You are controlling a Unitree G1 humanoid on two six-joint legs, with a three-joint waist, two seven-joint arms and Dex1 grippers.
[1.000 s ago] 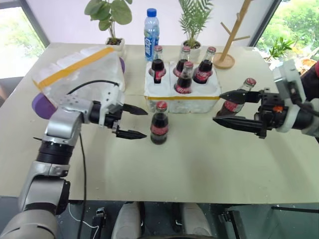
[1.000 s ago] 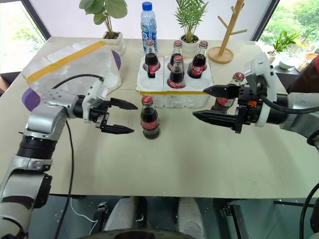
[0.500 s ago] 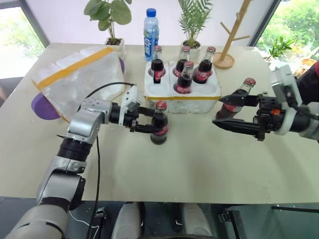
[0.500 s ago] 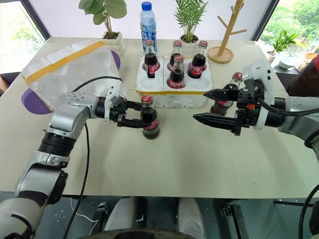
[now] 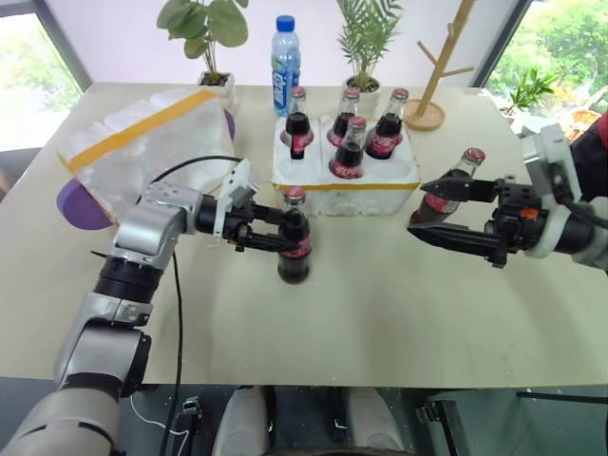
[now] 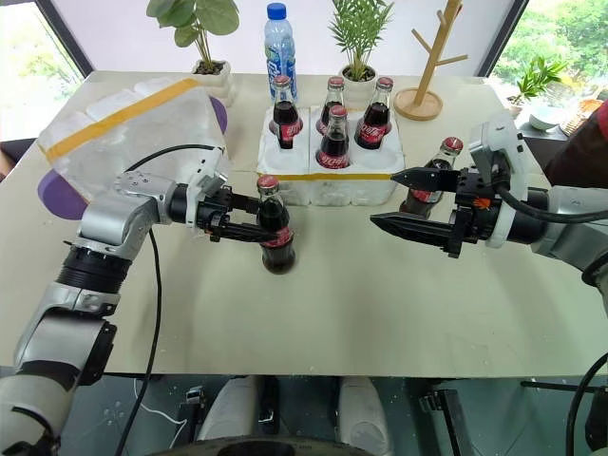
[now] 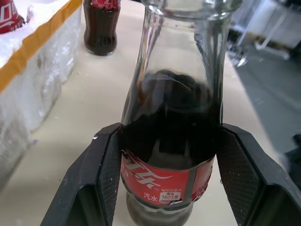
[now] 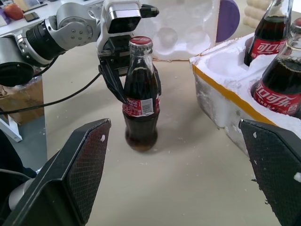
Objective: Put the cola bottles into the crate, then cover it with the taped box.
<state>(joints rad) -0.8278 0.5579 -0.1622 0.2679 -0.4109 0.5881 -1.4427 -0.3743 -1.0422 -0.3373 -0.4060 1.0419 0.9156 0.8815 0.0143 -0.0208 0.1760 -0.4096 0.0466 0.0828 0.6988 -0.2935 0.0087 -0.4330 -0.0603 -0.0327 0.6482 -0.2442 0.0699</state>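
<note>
On the tabletop (image 5: 399,313), just in front of the crate (image 5: 346,185), the left gripper (image 5: 269,231) is clamped on a cola bottle (image 5: 294,238) at label height, one finger on each side of the glass; the bottle tilts slightly. Four cola bottles stand in the crate's wells: three along the far row (image 5: 297,121) (image 5: 349,116) (image 5: 389,126), one in the near middle well (image 5: 350,152). The near left and near right wells are empty. A sixth cola bottle (image 5: 450,190) stands on the table right of the crate, partly behind the right gripper (image 5: 416,200), whose fingers are spread wide and hold nothing. The taped box (image 5: 152,147) lies left of the crate, yellow stripe up. Behind the crate stand a water bottle (image 5: 285,63), two potted plants (image 5: 202,28) (image 5: 367,43) and a wooden stand (image 5: 439,71).
</note>
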